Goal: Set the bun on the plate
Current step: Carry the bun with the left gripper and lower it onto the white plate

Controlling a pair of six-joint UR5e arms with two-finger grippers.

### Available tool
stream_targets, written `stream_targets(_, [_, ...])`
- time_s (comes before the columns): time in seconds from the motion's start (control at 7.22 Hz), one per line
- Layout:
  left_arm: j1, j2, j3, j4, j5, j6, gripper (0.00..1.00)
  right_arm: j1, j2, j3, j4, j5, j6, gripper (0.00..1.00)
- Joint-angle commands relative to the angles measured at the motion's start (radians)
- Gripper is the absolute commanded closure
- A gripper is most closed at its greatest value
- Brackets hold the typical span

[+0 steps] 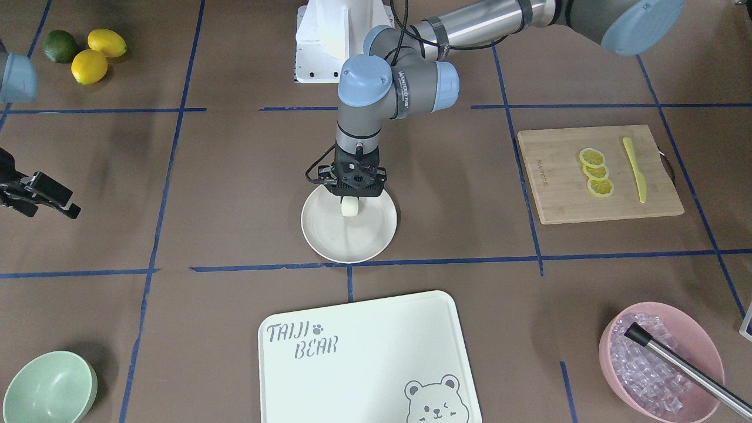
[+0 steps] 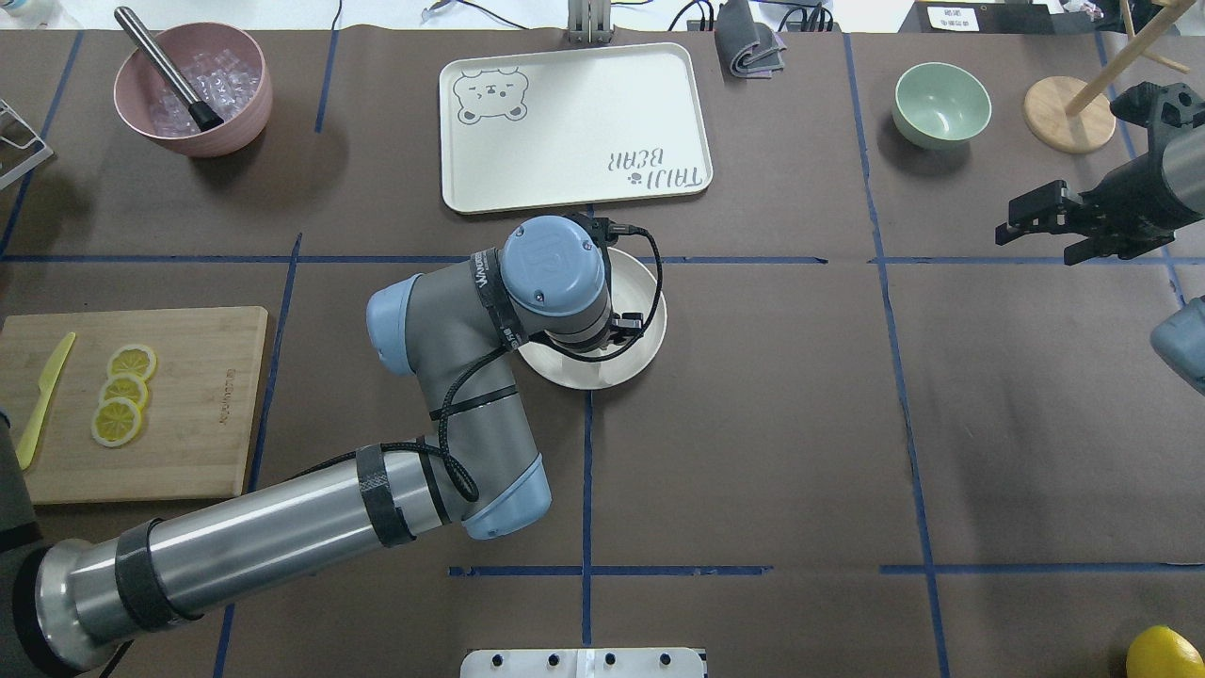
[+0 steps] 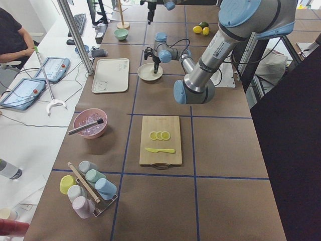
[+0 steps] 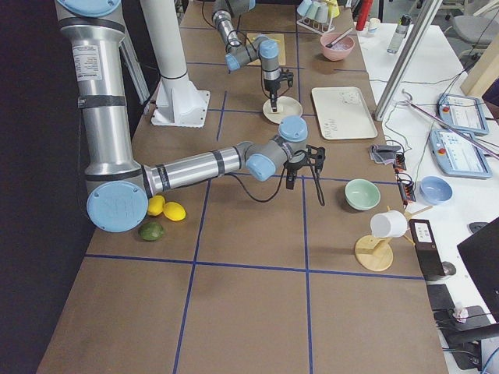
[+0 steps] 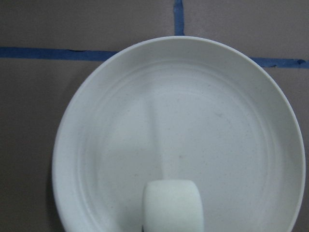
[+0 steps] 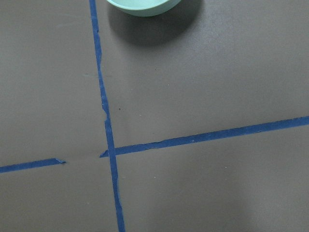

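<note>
Bun (image 5: 172, 205): one item, small, plain white, smooth, pillow-shaped.

Location: you have it under the left gripper (image 1: 351, 201), which hangs straight down over the plate (image 5: 96, 145), nearer the plate's robot-side rim than its centre. You cannot tell from these views whether the underside touches the plate floor.

Hold: the left gripper looks clamped on the bun's flanks. Its fingers are mostly hidden by the bun and the gripper body, so treat this as likely, not certain.

Handling, by judgement: light, soft and springy. It will dent under a hard squeeze and may cling to a pad on release. The surface looks matt, not slippery. Take it across the narrow width at mid-height with a light pinch.

Receiving surface: the plate is shallow, low-rimmed and smooth. A dropped bun could roll or bounce, so release low.

Other arm: the right gripper (image 2: 1026, 226) is well apart over bare table, with nothing seen in it. You cannot tell whether it is spread or closed.
</note>
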Motion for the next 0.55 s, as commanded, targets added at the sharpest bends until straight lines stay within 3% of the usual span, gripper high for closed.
stream_targets(0.0, [0.001,-0.018,0.027,-0.001,0.007,0.001,0.61,0.0,0.0,0.0,0.0,0.0,0.0,0.0])
stream_targets(0.28, [0.002,-0.018,0.027,-0.001,0.007,0.001,0.51,0.0,0.0,0.0,0.0,0.0,0.0,0.0])
stream_targets(0.42, [0.002,-0.017,0.027,-0.002,0.007,0.001,0.41,0.0,-0.002,0.0,0.0,-0.001,0.0,0.0])
